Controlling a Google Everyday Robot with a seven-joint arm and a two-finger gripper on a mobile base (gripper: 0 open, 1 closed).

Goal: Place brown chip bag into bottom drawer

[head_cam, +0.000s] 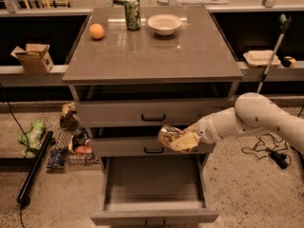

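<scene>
The brown chip bag [170,136] is a shiny gold-brown foil bag held in front of the middle drawer. My gripper [183,140] is shut on it, reaching in from the right on a white arm [256,118]. Below them the bottom drawer [154,194] is pulled out, showing a plain grey floor with nothing in it. The bag hangs above the drawer's back right part.
The cabinet top [199,56] carries an orange fruit [96,31], a green can [132,14] and a white bowl [164,24]. Two shallower drawers [153,114] are closed. Snack bags and litter [71,141] lie on the floor at left beside a black pole [34,167].
</scene>
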